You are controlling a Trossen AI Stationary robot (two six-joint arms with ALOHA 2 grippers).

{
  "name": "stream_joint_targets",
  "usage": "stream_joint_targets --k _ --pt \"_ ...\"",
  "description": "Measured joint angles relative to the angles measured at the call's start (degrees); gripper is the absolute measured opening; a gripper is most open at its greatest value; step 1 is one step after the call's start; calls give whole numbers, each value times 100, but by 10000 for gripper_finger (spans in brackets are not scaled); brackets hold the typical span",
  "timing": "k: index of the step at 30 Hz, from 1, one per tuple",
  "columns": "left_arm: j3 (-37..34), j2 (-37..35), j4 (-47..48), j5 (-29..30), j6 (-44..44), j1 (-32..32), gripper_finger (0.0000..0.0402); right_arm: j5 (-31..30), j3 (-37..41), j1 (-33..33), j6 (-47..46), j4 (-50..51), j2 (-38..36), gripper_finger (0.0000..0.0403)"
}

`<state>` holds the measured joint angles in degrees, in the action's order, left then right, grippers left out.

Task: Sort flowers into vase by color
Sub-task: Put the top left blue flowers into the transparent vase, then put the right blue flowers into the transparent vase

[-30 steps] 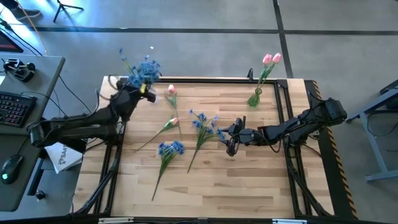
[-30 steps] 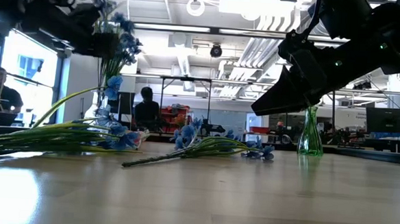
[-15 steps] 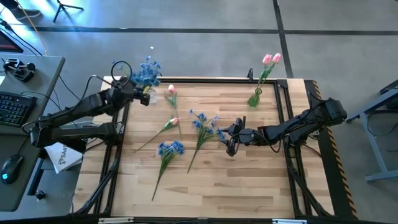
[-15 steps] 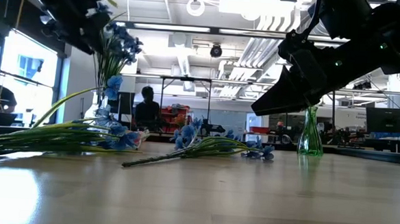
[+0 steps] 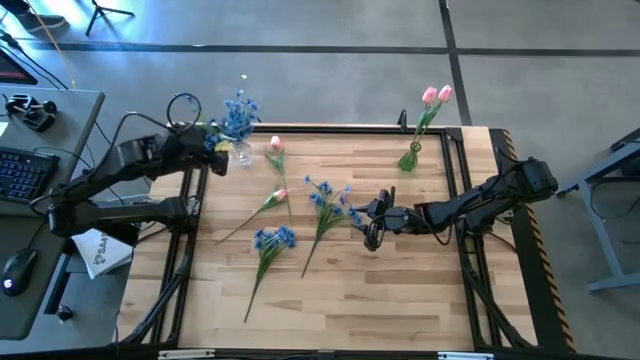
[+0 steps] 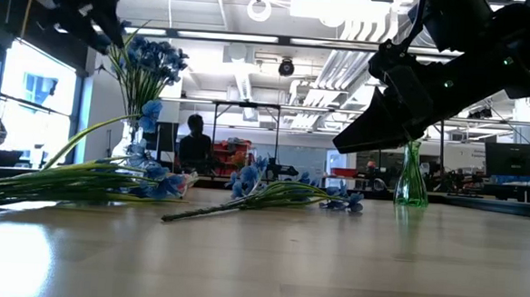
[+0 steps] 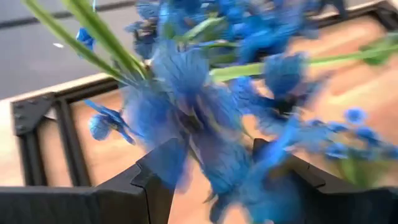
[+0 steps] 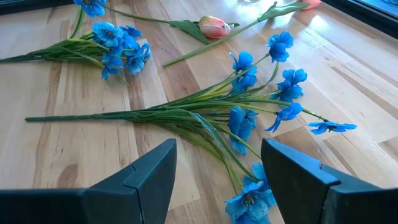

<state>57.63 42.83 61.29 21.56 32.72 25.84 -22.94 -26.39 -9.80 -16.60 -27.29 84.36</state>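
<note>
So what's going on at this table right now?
A two-armed robot is sorting fake flowers into vases by colour. The left gripper sits open beside the clear vase of blue flowers at the table's far left corner. The right gripper hangs open over a blue spray lying mid-table. The green vase holds two pink tulips. Two more tulips and another blue spray lie loose on the table.
</note>
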Motion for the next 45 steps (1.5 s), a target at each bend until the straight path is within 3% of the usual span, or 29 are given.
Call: stream_joint_targets --k 6,11,18,25,35,42,45 --pt "782 0 533 -737 -72 -4 193 0 0 0 -5 0 0 232" --pt "1369 -54 429 -989 -420 -47 193 0 0 0 -42 1 0 232" --pt "1149 -98 -1420 -1226 -1210 -703 193 -2 0 -1 -37 0 0 232" --pt "477 834 -2927 -1121 -1500 -1955 192 -2 0 0 -46 0 0 232" --pt "804 2757 -2270 -752 -380 -3319 192 6 0 -1 -93 6 2 232" --pt "928 3587 -681 -1358 1093 -4078 192 65 0 -2 -222 26 2 232" --pt "883 3918 -614 -1193 1380 -4348 192 156 0 0 -755 263 2 232"
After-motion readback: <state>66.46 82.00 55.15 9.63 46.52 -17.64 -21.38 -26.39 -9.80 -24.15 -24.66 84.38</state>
